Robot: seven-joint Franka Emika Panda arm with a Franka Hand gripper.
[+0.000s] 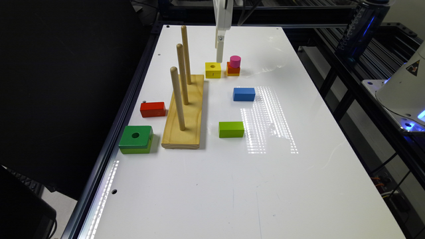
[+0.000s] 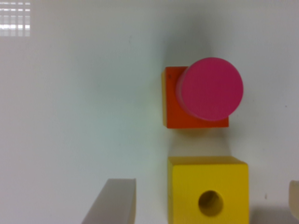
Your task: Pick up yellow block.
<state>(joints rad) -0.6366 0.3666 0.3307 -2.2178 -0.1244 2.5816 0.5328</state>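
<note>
Fingers spread wide, yellow block between them

In the exterior view, going left to right across the white tabletop (image 1: pixel 212 186): a green block (image 1: pixel 136 139) with a hole near the edge, a red block (image 1: pixel 152 109), a wooden peg stand (image 1: pixel 186 116) with three upright pegs, then the yellow block (image 1: pixel 213 70) just past the stand's far end. A lime block (image 1: pixel 231 129) and a blue block (image 1: pixel 244 94) lie nearer the camera. Just beside the yellow block stands a small stack (image 1: pixel 233 66) topped by a pink cylinder.

The fingers (image 1: pixel 219 54) hang on either side of the yellow block. In the wrist view they (image 2: pixel 114 203) are open, one at each side of the yellow block (image 2: pixel 208 191), neither touching it; the block sits closer to one side than centred. The stack (image 2: pixel 201 98) lies just beyond, apart from the block.
</note>
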